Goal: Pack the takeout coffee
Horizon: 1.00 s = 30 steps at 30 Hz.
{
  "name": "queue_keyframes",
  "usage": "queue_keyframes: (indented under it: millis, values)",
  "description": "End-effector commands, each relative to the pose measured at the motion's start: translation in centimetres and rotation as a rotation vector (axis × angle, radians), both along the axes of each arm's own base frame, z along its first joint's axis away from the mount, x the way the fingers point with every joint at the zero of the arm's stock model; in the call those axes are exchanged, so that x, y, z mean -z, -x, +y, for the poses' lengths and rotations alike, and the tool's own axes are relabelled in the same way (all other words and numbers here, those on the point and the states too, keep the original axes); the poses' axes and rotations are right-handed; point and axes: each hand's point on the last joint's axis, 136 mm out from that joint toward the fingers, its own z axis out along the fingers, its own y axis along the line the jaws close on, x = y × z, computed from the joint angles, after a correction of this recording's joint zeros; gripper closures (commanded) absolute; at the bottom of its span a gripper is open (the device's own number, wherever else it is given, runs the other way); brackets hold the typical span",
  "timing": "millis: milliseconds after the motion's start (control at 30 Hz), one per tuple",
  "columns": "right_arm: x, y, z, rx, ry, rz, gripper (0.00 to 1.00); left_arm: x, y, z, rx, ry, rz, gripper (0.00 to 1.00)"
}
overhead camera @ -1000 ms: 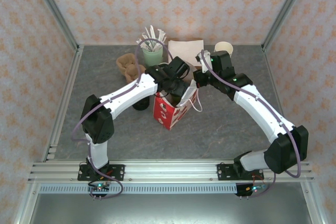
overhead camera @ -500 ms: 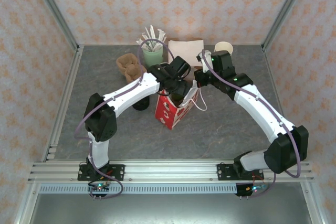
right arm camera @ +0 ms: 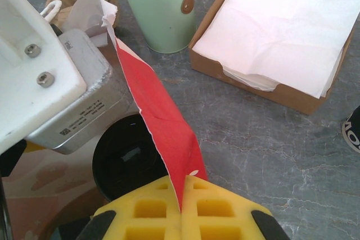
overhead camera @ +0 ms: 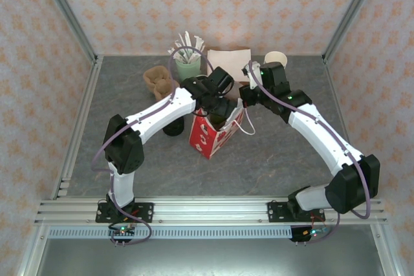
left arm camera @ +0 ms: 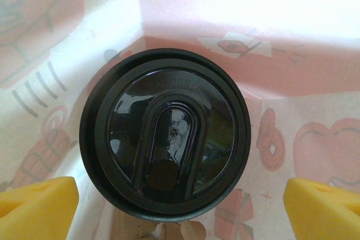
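Here's the paper bag (overhead camera: 213,135) standing upright on the counter (overhead camera: 284,159), mouth open, with both arms meeting over it. The takeout coffee (left arm camera: 165,133) is down inside the bag, upright, black lid facing up and the bag's pale printed walls all around it. The left fingers (left arm camera: 36,206) are inside the bag too, spread wide with one yellow tip on either side of the lid, the right-hand tip well clear of it, gripping nothing. Over on the other side, the right fingers (right arm camera: 169,217) are closed tight on the bag's red rim, the paper edge running straight in between the yellow pads. In the right wrist view the dark lid sits low inside the bag, just beside that pinched edge. Behind the bag: a mint-green holder (overhead camera: 187,66) of stirrers, a cardboard box of napkins (right arm camera: 281,32) and a cream-rimmed cup stack (overhead camera: 275,59) at the back of the counter.
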Motion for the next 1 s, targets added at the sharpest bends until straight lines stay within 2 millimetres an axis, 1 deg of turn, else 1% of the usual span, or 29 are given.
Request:
queue_keyframes:
  millis: [0,133,233,333,367,533,633,800,967]
  values:
    - [-1.4,-0.4,0.2,-0.006,-0.006,-0.033,1.00,-1.5,0.0,0.0,-0.015,0.036,0.006,0.05]
    - [-1.5,-0.5,0.2,-0.003,-0.002,-0.033,1.00,-2.0,0.0,0.0,-0.018,0.046,0.000,0.06]
    - [-1.4,-0.6,0.1,0.001,0.001,-0.030,1.00,-2.1,-0.1,0.1,-0.024,0.049,-0.001,0.10]
    - [-1.5,-0.6,0.1,0.003,0.002,-0.032,1.00,-2.2,-0.1,-0.1,-0.032,0.061,0.001,0.11]
    - [-1.5,-0.6,0.0,0.005,0.003,-0.031,1.00,-3.5,0.1,0.0,-0.035,0.084,-0.018,0.11]
    - [-1.7,-0.8,-0.2,0.018,0.009,-0.036,1.00,-3.9,0.5,-0.2,-0.036,0.115,-0.010,0.06]
    - [-1.6,-0.9,-0.1,0.020,0.007,-0.030,1.00,-4.8,0.5,-0.1,-0.045,0.136,-0.024,0.03]
    - [-1.5,-0.9,-0.2,0.025,0.010,-0.023,0.99,-6.3,0.4,0.2,-0.067,0.163,-0.052,0.04]
    - [-1.8,-1.1,-0.2,0.031,0.008,-0.025,0.96,-6.2,0.1,0.3,-0.084,0.164,-0.057,0.05]
